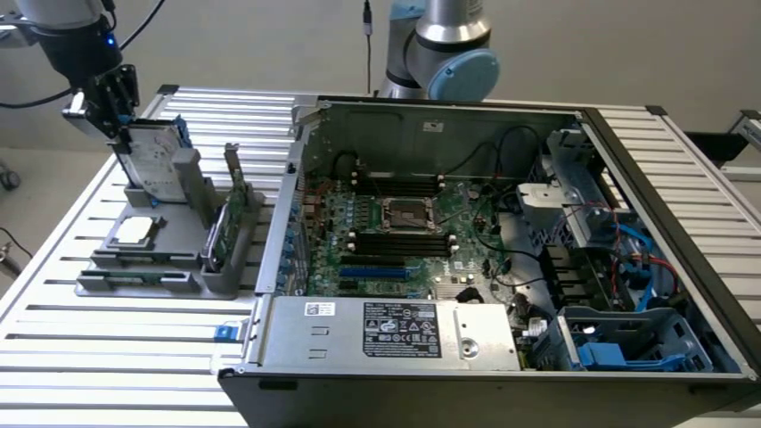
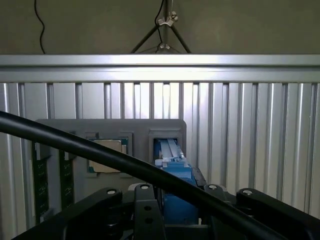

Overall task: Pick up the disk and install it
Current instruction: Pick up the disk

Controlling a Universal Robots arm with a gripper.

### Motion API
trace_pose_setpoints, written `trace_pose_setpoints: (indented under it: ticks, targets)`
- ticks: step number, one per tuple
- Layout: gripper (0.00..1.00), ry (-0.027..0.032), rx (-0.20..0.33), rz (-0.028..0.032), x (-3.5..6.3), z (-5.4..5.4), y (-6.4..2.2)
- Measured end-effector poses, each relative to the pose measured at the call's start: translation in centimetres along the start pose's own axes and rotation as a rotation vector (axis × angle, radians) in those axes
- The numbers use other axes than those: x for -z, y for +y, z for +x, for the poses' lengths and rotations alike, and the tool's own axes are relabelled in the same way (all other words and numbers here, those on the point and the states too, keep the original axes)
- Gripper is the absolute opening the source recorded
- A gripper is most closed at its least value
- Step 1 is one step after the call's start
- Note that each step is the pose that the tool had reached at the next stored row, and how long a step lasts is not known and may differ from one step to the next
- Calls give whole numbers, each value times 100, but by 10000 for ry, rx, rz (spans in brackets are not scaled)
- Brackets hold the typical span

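Observation:
The disk [image 1: 152, 153] stands on edge in the far slot of the grey holder [image 1: 220, 281] at the exterior view's left, its silver face and white label showing. My gripper [image 1: 120, 123] reaches down onto its top edge from above. From the wrist, the blue carrier of the disk [image 2: 172, 165] runs up out of the slot into my gripper [image 2: 175, 202], and a dark finger [image 2: 199, 179] rests against each side of it. The gripper looks shut on the disk, which still sits in its slot.
The same holder carries the small square processor chip [image 1: 135, 230] and an upright green circuit card [image 1: 235, 192]. The open computer case [image 1: 476, 116] lies at the exterior view's right, with blue drive bays [image 1: 618, 348] at its near corner. A black cable [image 2: 75, 145] crosses the wrist view.

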State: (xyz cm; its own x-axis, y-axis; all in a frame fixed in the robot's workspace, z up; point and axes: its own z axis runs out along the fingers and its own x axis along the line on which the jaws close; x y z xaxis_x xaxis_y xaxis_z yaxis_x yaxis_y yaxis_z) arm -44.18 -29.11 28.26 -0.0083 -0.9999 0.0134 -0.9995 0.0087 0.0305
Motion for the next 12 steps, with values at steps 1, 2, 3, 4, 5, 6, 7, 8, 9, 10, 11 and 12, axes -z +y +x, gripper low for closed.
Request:
trace_pose_setpoints:
  ticks: [1,2,3,4,5,6,7,8,9,10,11,12]
  targets:
    - [38,5,0,0,0,0,0]
    - [38,10,0,1,0,-1,0]
    - [37,14,-1,0,0,-1,0]
    - [37,19,0,0,0,-2,0]
    - [33,25,-1,1,0,-2,0]
    - [33,31,-1,1,0,-2,0]
    - [33,38,-2,1,0,-3,0]
    - [33,44,-1,1,-1,-2,0]
    - [33,50,-1,1,0,-2,0]
    - [33,54,-1,1,-1,-2,0]
    - [33,58,-2,1,-1,-2,0]
    - [33,61,-2,1,-1,-2,0]
